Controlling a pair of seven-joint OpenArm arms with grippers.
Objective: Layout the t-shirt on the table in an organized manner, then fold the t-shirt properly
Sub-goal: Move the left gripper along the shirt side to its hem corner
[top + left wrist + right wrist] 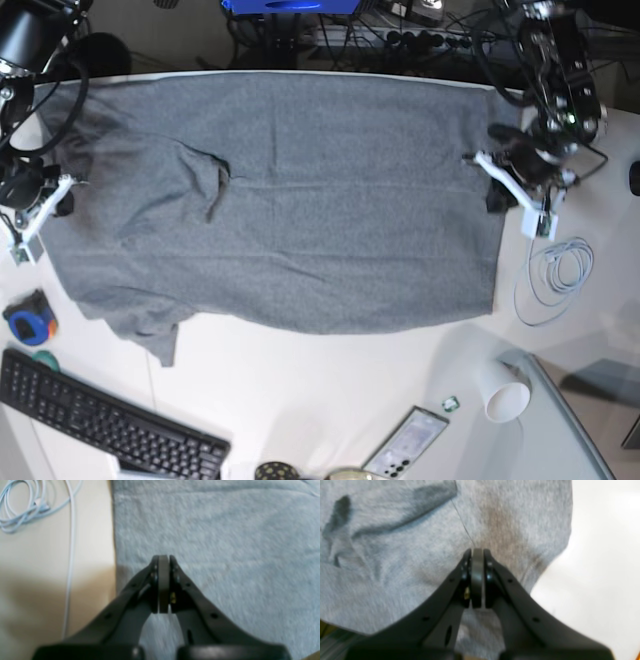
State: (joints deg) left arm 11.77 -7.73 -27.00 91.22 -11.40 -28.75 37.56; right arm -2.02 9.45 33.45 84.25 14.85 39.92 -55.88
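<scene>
The grey t-shirt (300,200) lies spread wide across the white table (330,390), with a small dark crease left of its middle and a sleeve flap hanging toward the front left. My left gripper (478,160) is at the shirt's right edge. In the left wrist view it (163,556) is shut, its tips low over flat cloth (225,542) just inside the straight edge, with bare table (95,530) beside it. My right gripper (70,183) is at the shirt's left edge. It (477,550) is shut too, tips on wrinkled cloth (395,555) where a seam runs up to them. No fold shows between either pair of jaws.
A coiled white cable (560,270) lies right of the shirt, also seen as a cable (22,510) in the left wrist view. Along the front are a paper cup (507,395), a phone (405,445), a black keyboard (100,425), a blue tape measure (28,322) and a grey panel (570,430).
</scene>
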